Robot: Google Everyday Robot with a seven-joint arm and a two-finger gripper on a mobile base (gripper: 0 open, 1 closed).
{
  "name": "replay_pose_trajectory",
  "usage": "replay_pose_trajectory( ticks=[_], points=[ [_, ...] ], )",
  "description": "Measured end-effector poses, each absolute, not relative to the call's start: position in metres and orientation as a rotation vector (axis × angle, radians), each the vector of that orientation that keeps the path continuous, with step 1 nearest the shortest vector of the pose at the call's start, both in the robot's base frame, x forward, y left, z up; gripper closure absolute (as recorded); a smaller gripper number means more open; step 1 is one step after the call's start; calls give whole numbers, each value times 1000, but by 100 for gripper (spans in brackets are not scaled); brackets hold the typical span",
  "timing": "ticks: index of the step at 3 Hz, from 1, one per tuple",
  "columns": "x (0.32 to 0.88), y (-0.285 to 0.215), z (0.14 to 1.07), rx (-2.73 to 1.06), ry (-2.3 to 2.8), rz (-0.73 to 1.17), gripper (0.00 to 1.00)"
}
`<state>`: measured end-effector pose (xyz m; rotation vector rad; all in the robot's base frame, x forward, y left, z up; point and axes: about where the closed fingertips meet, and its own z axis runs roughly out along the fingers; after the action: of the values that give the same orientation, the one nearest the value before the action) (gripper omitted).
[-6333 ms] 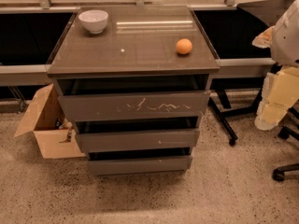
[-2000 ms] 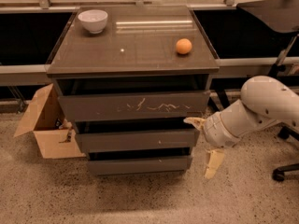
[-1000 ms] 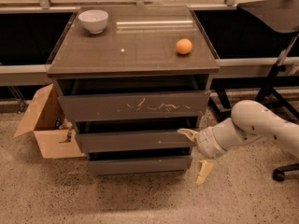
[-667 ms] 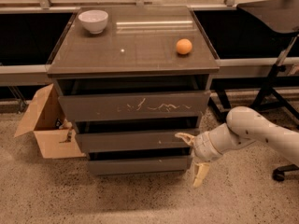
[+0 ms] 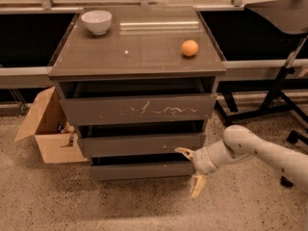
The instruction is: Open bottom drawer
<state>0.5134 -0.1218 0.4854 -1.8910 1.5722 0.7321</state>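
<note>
Pincer [image 5: 191, 169] of yours sits at the right end of the bottom drawer [image 5: 139, 170], fingers spread apart, one near its top edge, one lower

Our smooth, off-white, rounded plastic arm [image 5: 262, 150] narrows to a greyish wrist collar [image 5: 204, 160]. Our gripper [image 5: 191, 169], two cream tapered fingers [image 5: 198, 186] spread apart, sits at the right end of the slim dark grey bottom drawer [image 5: 139, 171].

Cream-ish gripper [image 5: 186, 173] — by grey bottom drawer [image 5: 137, 170].
</note>
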Motion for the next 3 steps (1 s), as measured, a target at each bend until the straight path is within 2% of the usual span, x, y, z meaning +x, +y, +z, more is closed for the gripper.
replay_pose_trajectory(
  ticks=[3],
  points=[
    [526,-116,406,-1862,1608,840,0]
  ],
)
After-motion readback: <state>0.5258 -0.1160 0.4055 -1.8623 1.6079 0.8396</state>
